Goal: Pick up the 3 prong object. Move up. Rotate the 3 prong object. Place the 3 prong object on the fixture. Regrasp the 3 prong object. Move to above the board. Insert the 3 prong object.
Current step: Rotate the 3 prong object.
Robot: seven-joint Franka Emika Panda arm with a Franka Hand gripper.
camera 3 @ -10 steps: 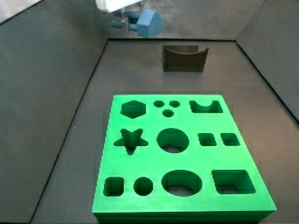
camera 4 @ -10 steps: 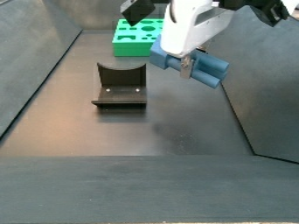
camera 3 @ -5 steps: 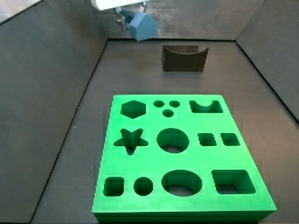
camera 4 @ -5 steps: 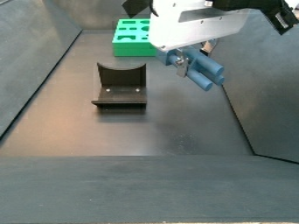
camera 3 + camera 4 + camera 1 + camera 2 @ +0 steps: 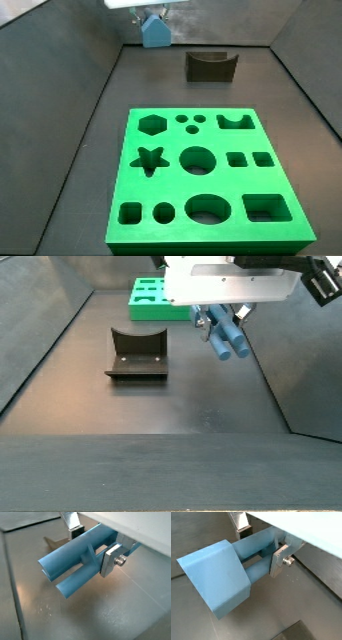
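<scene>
Above the dark worktop (image 5: pixel 160 416), the white gripper (image 5: pixel 221 316) hangs off the floor, right of the small dark brown notched fixture (image 5: pixel 136 354) in a side view. Silver plate fingers (image 5: pixel 109 561) are clenched on the matte blue-grey plastic 3 prong object (image 5: pixel 225 338), prongs about level, clear of the floor; both wrist views show it clamped (image 5: pixel 231 577). Fixture (image 5: pixel 210 65) sits beyond the bright green board with cut-out holes (image 5: pixel 261 180), apart from it
</scene>
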